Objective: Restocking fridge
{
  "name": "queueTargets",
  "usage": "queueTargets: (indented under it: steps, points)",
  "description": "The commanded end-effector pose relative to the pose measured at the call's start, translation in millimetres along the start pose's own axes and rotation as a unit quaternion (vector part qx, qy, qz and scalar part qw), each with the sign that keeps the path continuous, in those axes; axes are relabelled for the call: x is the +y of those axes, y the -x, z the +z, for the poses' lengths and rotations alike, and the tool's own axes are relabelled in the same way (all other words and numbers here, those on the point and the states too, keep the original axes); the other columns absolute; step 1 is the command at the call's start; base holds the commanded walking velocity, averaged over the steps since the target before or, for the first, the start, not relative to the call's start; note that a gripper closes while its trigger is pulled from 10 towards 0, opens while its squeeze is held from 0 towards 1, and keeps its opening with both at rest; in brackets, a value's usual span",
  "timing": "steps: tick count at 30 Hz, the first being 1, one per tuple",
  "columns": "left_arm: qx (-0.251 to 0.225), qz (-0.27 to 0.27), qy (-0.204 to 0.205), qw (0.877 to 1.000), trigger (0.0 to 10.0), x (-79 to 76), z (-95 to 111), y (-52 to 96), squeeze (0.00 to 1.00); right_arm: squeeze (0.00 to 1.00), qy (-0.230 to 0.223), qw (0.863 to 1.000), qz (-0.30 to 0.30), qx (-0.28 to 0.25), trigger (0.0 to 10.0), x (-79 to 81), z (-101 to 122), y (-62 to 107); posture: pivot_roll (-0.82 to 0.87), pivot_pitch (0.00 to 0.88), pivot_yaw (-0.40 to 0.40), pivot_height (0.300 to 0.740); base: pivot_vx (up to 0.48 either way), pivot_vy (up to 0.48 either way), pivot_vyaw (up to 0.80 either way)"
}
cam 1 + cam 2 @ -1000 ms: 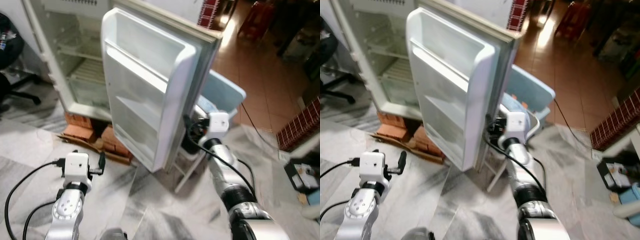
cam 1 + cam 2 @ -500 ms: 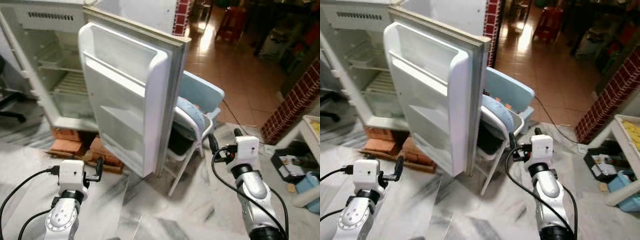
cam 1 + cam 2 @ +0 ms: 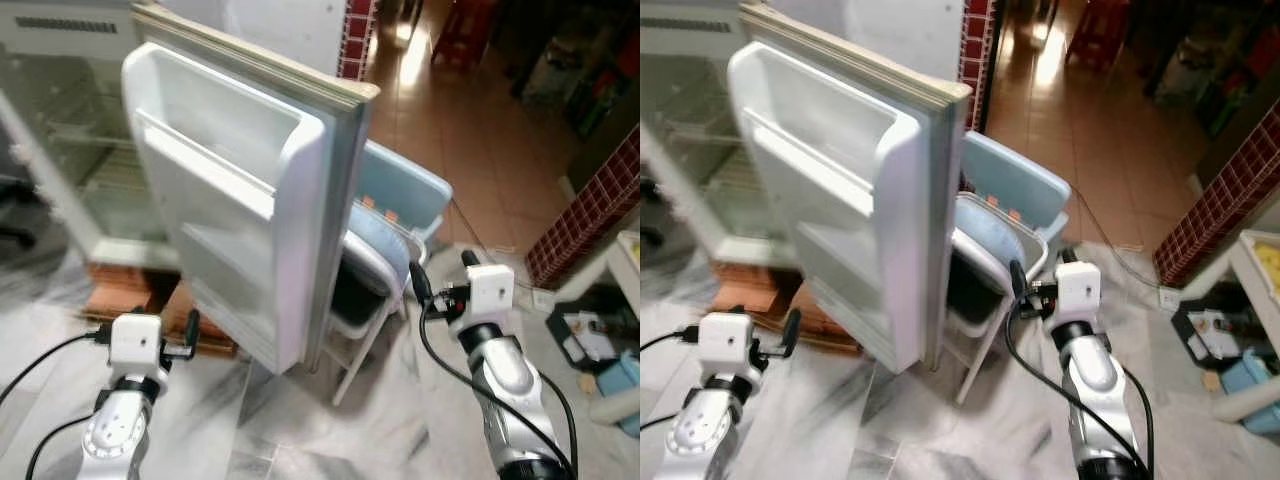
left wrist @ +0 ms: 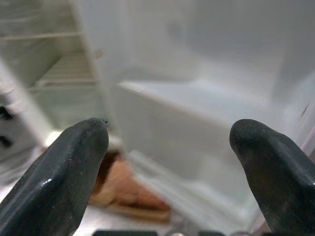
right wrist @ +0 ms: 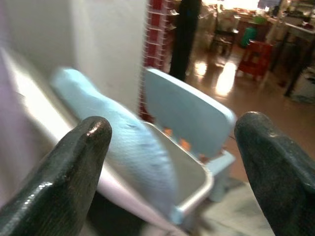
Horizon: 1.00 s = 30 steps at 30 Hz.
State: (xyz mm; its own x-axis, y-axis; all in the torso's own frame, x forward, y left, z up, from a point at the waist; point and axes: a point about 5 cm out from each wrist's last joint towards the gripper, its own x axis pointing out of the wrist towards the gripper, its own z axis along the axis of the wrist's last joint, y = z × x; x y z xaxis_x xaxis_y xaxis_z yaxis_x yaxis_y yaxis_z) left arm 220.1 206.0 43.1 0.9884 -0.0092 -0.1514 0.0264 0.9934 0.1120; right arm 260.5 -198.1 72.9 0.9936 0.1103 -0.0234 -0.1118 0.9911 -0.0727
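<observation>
1. Head views: the fridge door (image 3: 240,200) is standing open, just ahead of the left gripper (image 3: 190,327); the right gripper (image 3: 440,285) is hovering near the chair (image 3: 395,215).
2. Left wrist: fingers (image 4: 64,172) are spreading wide, empty, facing the door shelves.
3. Right wrist: fingers (image 5: 74,167) are spreading wide, empty, chair ahead.

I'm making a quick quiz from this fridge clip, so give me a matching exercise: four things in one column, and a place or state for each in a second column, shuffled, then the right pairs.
Things:
1. fridge door
2. light blue chair
3. left hand
4. bricks

Places or states:
A. under the fridge cabinet, on the floor
B. swung wide open, shelves bare
C. behind the open door, by the tiled floor
D. open, low in front of the door's inner side

Pairs: 1-B, 2-C, 3-D, 4-A
</observation>
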Motion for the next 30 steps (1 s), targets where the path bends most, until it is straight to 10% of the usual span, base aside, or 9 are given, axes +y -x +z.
queueTargets:
  steps: [1, 19, 25, 30]
  points:
    - [0.005, -0.01, -0.002, 1.0, 10.0, -2.4, -2, 2.8, 0.0, 0.0, -0.002, 1.0, -0.001, -0.006, 10.0, 0.4, 5, -2.6, 0.04, 0.0, -0.043, 0.74, 0.405, 0.0, 0.0]
    - [0.046, 0.015, -0.009, 0.999, 10.0, -12.7, -19, 24.8, 0.0, 0.0, -0.01, 0.999, 0.029, 0.016, 10.0, -3.0, 6, -19.3, 0.07, 0.0, -0.056, 0.74, 0.022, 0.0, 0.31]
    - [0.085, 0.002, -0.031, 0.996, 10.0, -19.4, -38, 49.0, 0.0, 0.0, -0.017, 0.999, 0.044, -0.01, 10.0, 14.2, 30, -59.7, 0.09, 0.0, -0.062, 0.74, 0.0, 0.0, 0.36]
    - [0.106, 0.033, -0.021, 0.994, 10.0, -12.3, -48, 57.9, 0.0, 0.0, -0.147, 0.969, 0.194, -0.047, 10.0, 56.1, 66, -76.1, 0.13, 0.0, -0.081, 0.74, 0.0, 0.0, 0.0]
